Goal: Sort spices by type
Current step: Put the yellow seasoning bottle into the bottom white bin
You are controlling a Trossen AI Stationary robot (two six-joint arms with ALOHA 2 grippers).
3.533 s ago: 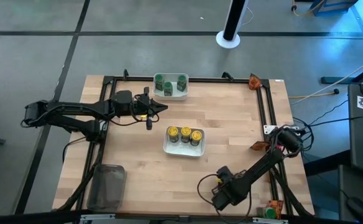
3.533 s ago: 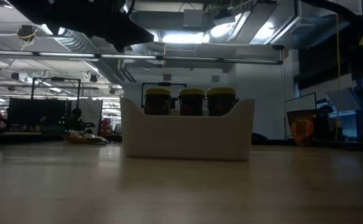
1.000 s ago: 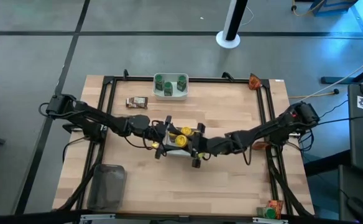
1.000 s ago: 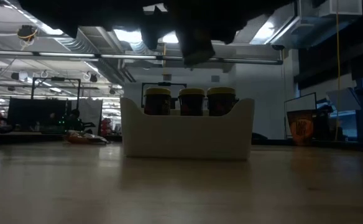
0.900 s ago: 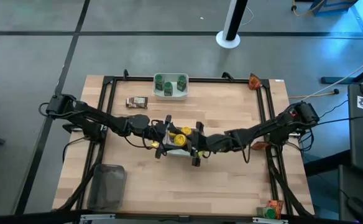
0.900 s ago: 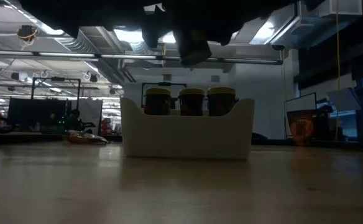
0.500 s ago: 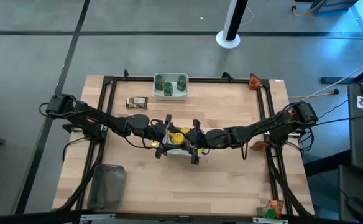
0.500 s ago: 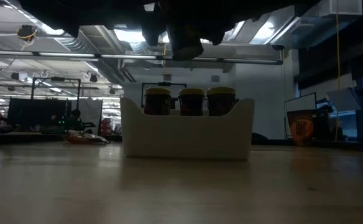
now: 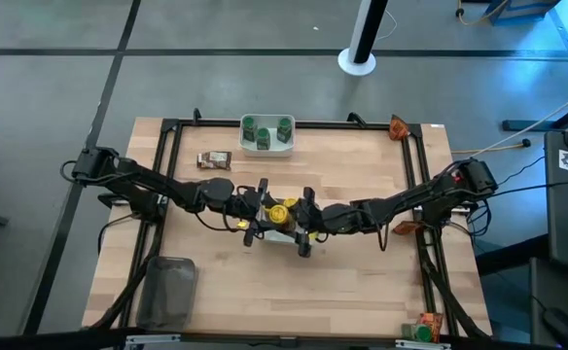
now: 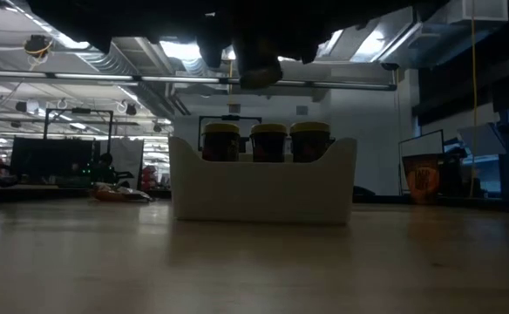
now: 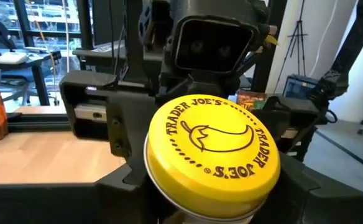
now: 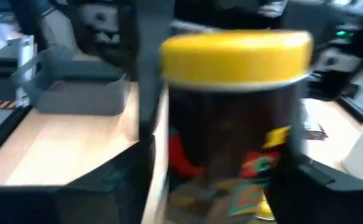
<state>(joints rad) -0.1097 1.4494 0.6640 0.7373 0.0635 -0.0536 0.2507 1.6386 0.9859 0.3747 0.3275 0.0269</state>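
Both claws crowd one yellow-capped jar [image 9: 281,211].

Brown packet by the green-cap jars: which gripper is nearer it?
Left. The left gripper sits at the centre white bowl's side facing the brown packet; the right gripper is across that bowl, farther away.

From above, both arms meet over the middle white bowl [image 9: 282,236], so most of it is covered and only two yellow caps peek out. Can't tell which gripper actually has the jar they crowd. Low view cuts the arms off at the top edge, just dark shapes. The right wrist view is smeared with blur, and the jar label [image 12: 256,168] there is unreadable. The packet [image 9: 213,159] is too small to read.
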